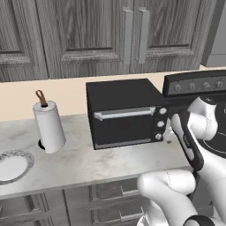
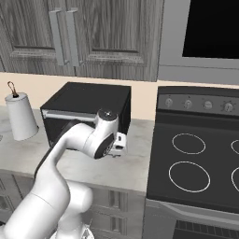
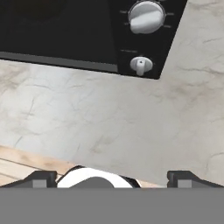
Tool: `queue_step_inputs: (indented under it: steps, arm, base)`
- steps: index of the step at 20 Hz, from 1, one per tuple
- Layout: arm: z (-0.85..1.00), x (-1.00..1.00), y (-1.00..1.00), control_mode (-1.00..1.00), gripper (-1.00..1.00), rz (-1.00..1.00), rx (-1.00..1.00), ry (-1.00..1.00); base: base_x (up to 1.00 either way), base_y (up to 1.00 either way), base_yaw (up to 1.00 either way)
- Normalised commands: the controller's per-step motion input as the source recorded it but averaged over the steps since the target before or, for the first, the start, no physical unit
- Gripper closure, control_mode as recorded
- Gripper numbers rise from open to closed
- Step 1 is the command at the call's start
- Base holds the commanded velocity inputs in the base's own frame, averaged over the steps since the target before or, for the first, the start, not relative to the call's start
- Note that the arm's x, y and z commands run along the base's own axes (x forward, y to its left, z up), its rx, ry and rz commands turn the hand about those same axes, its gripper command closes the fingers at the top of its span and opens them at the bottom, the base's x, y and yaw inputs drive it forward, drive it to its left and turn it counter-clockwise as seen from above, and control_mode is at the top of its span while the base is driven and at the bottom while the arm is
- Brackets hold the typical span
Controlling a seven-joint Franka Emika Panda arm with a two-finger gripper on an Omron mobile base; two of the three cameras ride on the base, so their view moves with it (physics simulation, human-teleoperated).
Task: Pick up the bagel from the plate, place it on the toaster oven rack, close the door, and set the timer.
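So the gripper (image 3: 112, 177) is sitting with its jaws spread wide and nothing between them, hovering low over the pale marble counter (image 3: 109, 118). Right ahead of it is the bottom right corner of the toaster oven (image 1: 126, 112), with the big silver timer knob (image 3: 146, 16) and a smaller knob (image 3: 141, 65) just below that, both up and slightly right of the fingertips (image 3: 41, 178).

Going by that, I'm guessing it's at the timer step, or just lining up near the controls. The oven door (image 1: 123, 123) is looking shut in the left base view, its long silver handle (image 1: 123, 113) running flat across the top. The odd bit is that I'm not spotting a bagel anywhere. The plate (image 1: 13, 165) is way off to the gripper's left, past the paper towel roll (image 1: 48, 126), and what's visible of it is looking bare. The bagel might be inside behind the dark door, but I can't tell, and the rack is hidden too.

If it is the timer, the next move is calling for raising the hand, pushing forward until the fingers are straddling that big knob, pinching it, then twisting.

Pose-wise, the arm (image 2: 70, 140) is reaching forward from the base with the forearm angling across the oven's right front corner, the wrist bending so the hand is pointing down and forward at the counter.
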Motion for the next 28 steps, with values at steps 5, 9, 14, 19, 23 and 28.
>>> queue_step_inputs:
  steps: [5,9,14,19,23,28]
  arm:
    - [-0.19,0.23,-0.01,-1.0,-1.0,0.09,0.0,0.0]
    - [-0.09,0.26,0.0,-1.0,-1.0,0.03,0.0,0.0]
    - [-0.12,0.22,-0.01,-1.0,-1.0,0.0,0.0,0.0]
    - [-0.24,0.16,-0.02,-1.0,-1.0,0.0,0.02,0.0]
    - [-0.19,0.18,-0.01,-1.0,-1.0,0.0,0.05,-0.01]
    - [-0.06,0.24,-0.06,-1.0,-1.0,0.0,0.05,0.0]
  base:
    - [0.0,0.0,0.0]
    - [0.0,0.0,0.0]
    - [0.0,0.0,0.0]
    - [0.0,0.0,0.0]
    - [0.0,0.0,0.0]
    - [0.0,0.0,0.0]
